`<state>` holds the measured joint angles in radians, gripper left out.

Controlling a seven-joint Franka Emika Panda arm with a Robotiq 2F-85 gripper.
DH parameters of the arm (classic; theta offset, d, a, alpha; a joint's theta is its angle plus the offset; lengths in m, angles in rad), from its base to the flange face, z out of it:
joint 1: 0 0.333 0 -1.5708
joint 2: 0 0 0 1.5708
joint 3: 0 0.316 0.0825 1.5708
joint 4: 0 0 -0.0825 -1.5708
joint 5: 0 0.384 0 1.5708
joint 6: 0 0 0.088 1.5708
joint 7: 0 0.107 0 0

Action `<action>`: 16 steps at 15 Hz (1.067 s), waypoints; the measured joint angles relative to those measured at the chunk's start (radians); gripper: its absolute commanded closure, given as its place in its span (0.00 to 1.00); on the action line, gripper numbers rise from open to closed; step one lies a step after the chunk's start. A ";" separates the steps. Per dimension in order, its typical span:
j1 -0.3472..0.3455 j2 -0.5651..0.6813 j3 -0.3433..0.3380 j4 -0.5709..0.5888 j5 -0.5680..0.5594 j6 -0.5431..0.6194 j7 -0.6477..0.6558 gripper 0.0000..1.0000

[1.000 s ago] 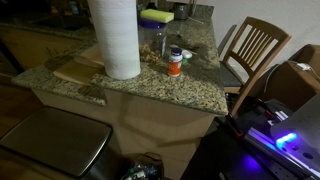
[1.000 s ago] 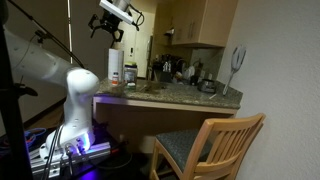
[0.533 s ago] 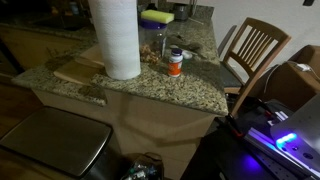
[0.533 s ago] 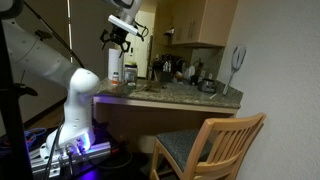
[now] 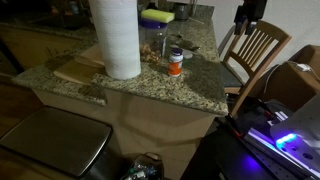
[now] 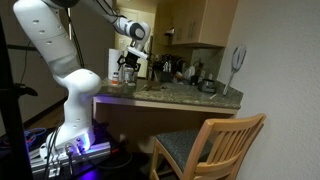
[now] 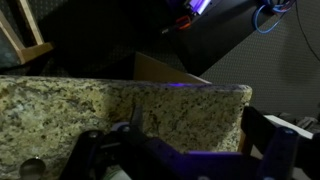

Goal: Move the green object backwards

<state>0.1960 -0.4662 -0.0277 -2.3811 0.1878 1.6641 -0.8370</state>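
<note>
In the wrist view the gripper is standing wide open, its two dark fingers spreading to either side with nothing between them, and it is looking down on the speckled edge of the counter with the dark floor beyond. That view is showing bare granite and a pale round thing at the bottom edge. In an exterior view the green object is sitting on the counter just beside the orange bottle, on its far side, though it is showing only as a small pale patch there. The tall paper towel roll is standing near them, a glass jar is sitting behind the bottle, and a yellow sponge is lying on the jar's lid. In that same view the gripper is appearing only as a dark shape at the top edge, above the wooden chair, well apart from the green object. The side-on exterior view is showing the whole white arm reaching over, with the gripper hanging above the counter end by the paper towel roll; the green object is too small to pick out there.
</note>
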 measured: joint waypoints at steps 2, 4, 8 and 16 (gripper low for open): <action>0.000 0.008 0.001 0.002 0.000 -0.002 0.000 0.00; -0.001 -0.019 0.000 0.001 0.000 -0.005 0.001 0.00; 0.002 -0.022 0.000 -0.006 0.031 0.062 -0.017 0.00; 0.009 -0.020 -0.002 -0.032 0.036 0.223 -0.151 0.00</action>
<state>0.2048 -0.4864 -0.0300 -2.4130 0.2238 1.8866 -0.9880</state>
